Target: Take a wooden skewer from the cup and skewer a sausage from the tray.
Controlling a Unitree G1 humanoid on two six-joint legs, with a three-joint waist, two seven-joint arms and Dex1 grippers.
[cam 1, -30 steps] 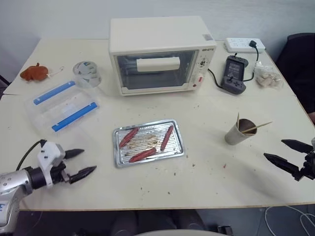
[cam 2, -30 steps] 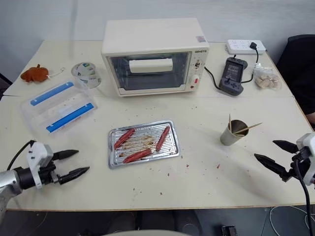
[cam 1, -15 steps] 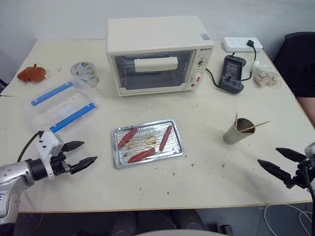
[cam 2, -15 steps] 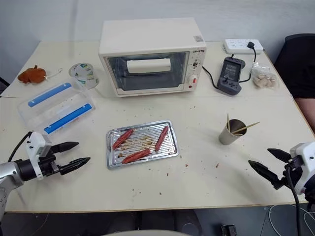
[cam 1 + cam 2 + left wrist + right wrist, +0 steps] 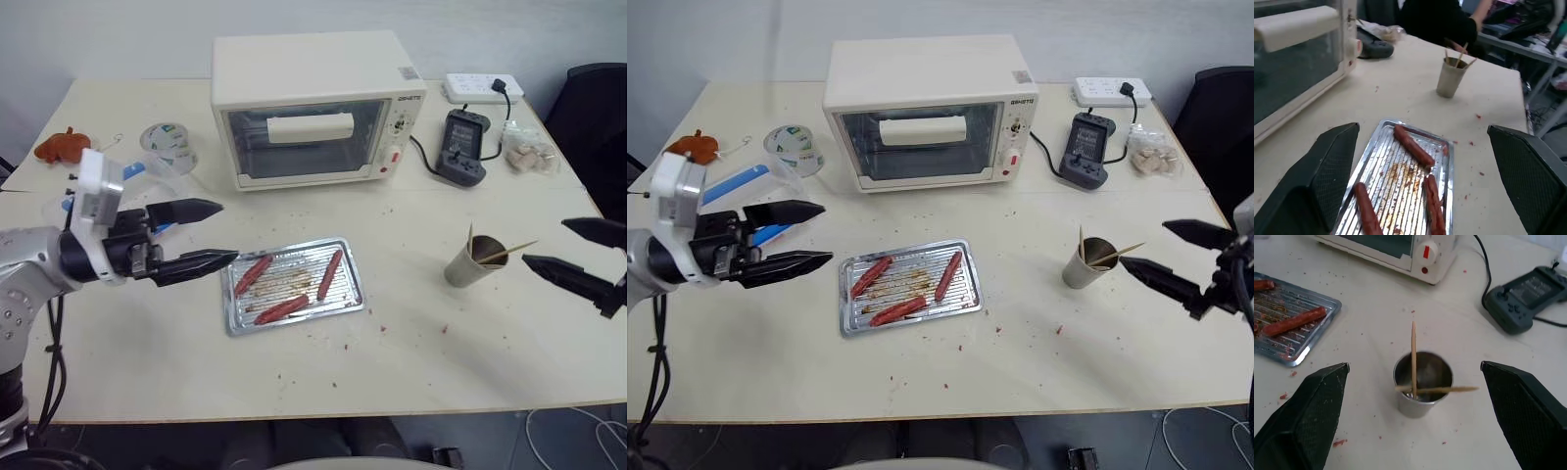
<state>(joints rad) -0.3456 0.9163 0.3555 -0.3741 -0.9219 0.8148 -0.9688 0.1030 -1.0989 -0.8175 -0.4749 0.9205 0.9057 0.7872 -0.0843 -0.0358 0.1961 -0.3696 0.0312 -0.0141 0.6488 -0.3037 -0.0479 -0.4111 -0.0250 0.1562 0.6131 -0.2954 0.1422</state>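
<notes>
- The cream-coloured tabletop (image 5: 411, 362) carried a small rectangular silver metal tray (image 5: 293, 285) with a ridged, grease-stained bottom, near the middle.
- Three slim reddish-brown sausages lay in the tray: one at the left (image 5: 256, 273), one at the near edge (image 5: 283, 309) and one at the right (image 5: 331, 274).
- A small silver metal cup (image 5: 474, 262) stood right of the tray, well apart from it, with thin pale wooden skewers (image 5: 1413, 360) in it, one upright and one leaning across the rim.
- The left gripper (image 5: 214, 235) hung above the tabletop just left of the tray, its black fingers (image 5: 188, 211) spread wide and holding nothing.
- The right gripper (image 5: 555, 247) hung right of the cup, pointing towards it, its fingers (image 5: 570, 276) also wide apart and empty, not touching the cup.
- A cream toaster oven (image 5: 315, 108) stood at the far side behind the tray, with a dark handheld game console (image 5: 462, 148) to its right.
- A clear plastic box with blue clips (image 5: 740, 186) lay partly behind the left gripper.
</notes>
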